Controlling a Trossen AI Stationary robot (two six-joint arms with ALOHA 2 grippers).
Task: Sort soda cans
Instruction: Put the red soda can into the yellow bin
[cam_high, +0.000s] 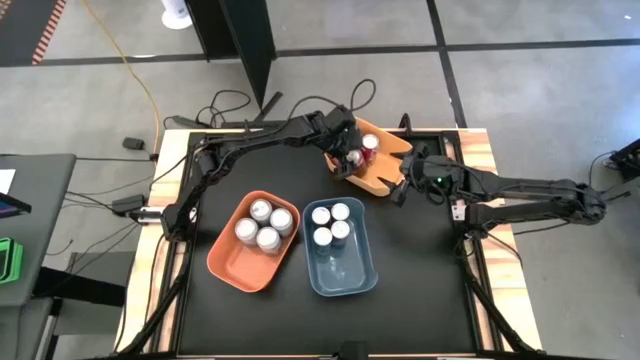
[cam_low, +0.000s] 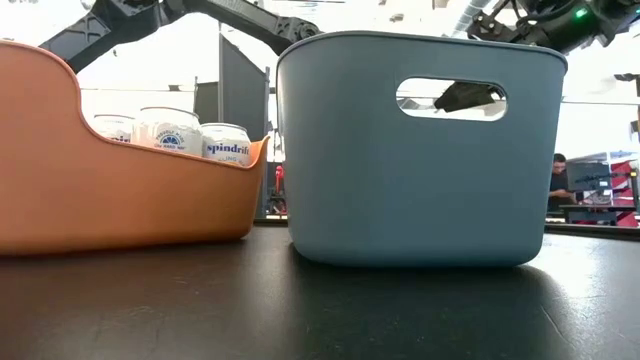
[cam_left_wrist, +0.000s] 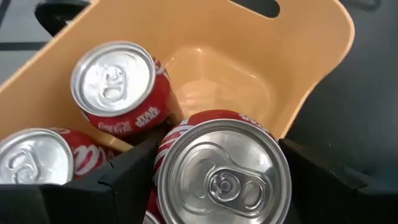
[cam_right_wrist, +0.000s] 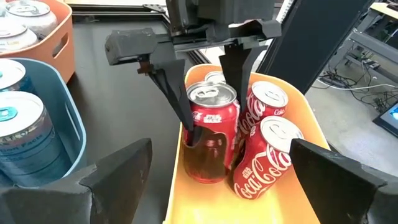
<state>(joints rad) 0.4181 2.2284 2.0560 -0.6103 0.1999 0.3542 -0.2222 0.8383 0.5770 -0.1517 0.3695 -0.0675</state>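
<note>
One red can (cam_right_wrist: 211, 134) in the yellow bin (cam_high: 385, 172) sits clamped in the left claw (cam_right_wrist: 208, 109); the right claw (cam_high: 400, 188) stands apart nearby.

Orange bin (cam_high: 232, 262) beside blue bin (cam_high: 352, 275), yellow bin (cam_high: 385, 165) behind

Red cans (cam_right_wrist: 249, 134) are standing upright in the yellow bin (cam_high: 385, 172), silver-white cans (cam_high: 265, 225) in the orange bin (cam_high: 232, 265), blue cans (cam_high: 331, 223) in the blue bin (cam_high: 345, 277).
</note>
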